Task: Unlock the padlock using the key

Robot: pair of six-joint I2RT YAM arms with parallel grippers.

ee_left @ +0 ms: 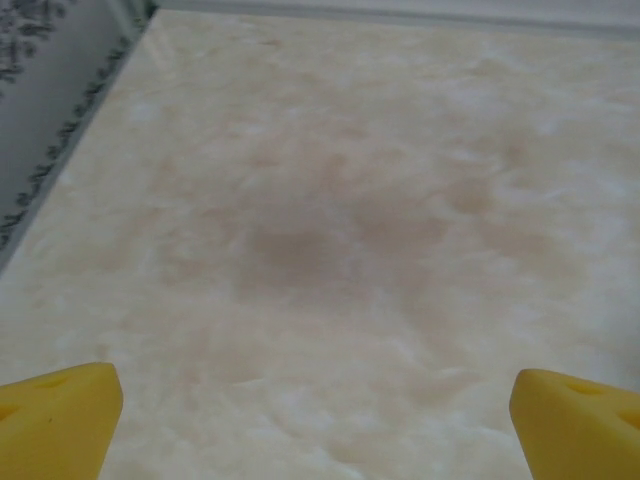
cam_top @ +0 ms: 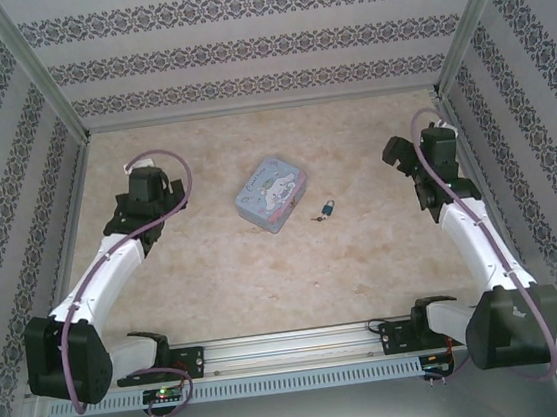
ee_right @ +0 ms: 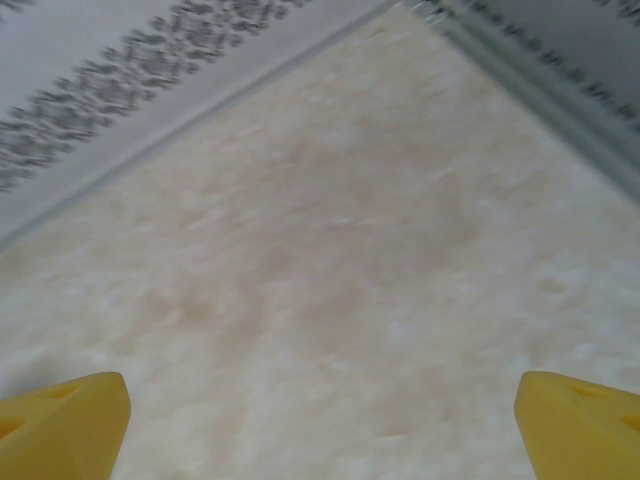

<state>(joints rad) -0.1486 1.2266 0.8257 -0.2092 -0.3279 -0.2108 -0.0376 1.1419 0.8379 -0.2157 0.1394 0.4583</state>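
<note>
- top external: the blue padlock (cam_top: 328, 207) lies on the beige marbled table (cam_top: 267, 280), right of centre, near a light-blue cartoon-printed tin (cam_top: 273, 195) whose print is too small to read. the tiny dark key (cam_top: 316, 217) lies at the padlock's lower left. the left gripper (cam_top: 154, 174) is mid-left and the right gripper (cam_top: 398, 155) mid-right, both well apart from the padlock.
- left wrist: yellow fingertips (ee_left: 60, 420) in the bottom corners, spread wide over bare table.
- right wrist: yellow fingertips (ee_right: 62, 425) also wide apart; patterned wall (ee_right: 100, 90) at upper left.
</note>
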